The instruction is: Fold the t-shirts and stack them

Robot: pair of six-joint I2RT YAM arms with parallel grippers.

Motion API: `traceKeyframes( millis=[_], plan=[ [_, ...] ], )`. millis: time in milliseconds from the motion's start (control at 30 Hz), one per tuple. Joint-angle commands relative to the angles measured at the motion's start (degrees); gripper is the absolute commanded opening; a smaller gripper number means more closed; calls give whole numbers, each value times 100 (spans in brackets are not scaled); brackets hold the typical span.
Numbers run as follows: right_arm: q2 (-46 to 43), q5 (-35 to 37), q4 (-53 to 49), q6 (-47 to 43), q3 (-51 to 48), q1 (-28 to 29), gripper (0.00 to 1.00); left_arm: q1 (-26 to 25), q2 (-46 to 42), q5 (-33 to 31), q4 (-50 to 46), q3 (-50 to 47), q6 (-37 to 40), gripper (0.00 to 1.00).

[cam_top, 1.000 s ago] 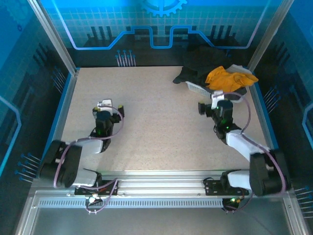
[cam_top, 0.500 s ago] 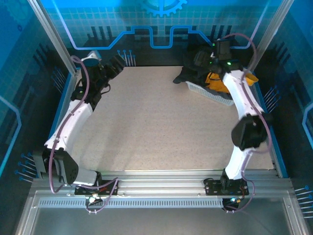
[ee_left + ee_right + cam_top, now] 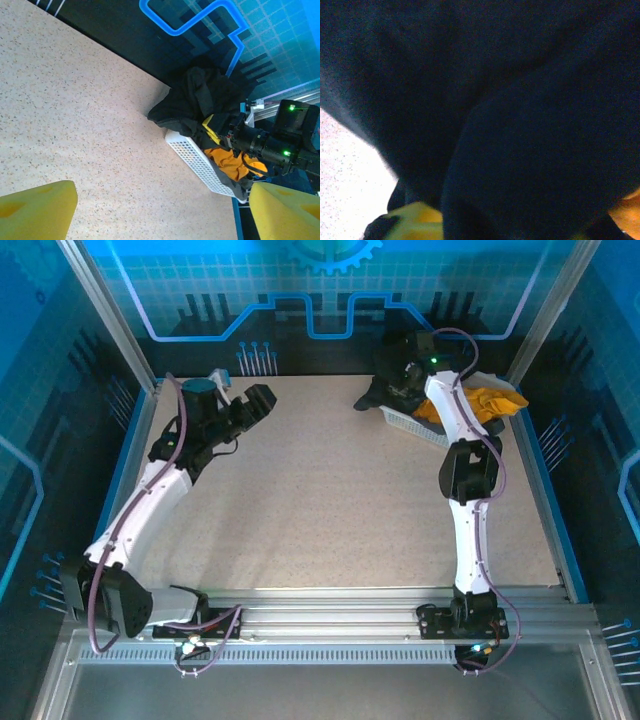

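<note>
Over basket (image 3: 196, 161) | black t-shirt (image 3: 520, 115) against right fingers (image 3: 417, 219), grip unclear | left fingers (image 3: 35, 210) wide

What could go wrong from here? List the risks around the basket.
1. The black t-shirt drapes over the rim of the white basket, and the right gripper is pressed into that cloth. Pulling the shirt may drag or tip the basket.
2. The orange t-shirt lies partly under the black one and might come out along with it.

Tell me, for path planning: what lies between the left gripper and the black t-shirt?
Just bare tabletop from left gripper to black t-shirt, seen in the top view.
</note>
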Motion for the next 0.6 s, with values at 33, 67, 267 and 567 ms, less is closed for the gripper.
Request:
traceKeyframes(
  millis=[33, 67, 267, 567],
  plan=[
    [-1058, 643, 350, -378, 51, 237, 0, -16, -296, 109, -169, -173, -74, 88],
    [-1286, 832, 392, -430, 28, 248, 0, -16, -306, 111, -145, -214, -95, 88],
    [-2245, 731, 781, -767, 341, 199, 0, -15, -224, 148, 48, -364, -257, 87],
    [-3424, -147, 1678, -1133, 745, 401, 0, -25, -1, -75, -53, -142, -254, 86]
  ],
)
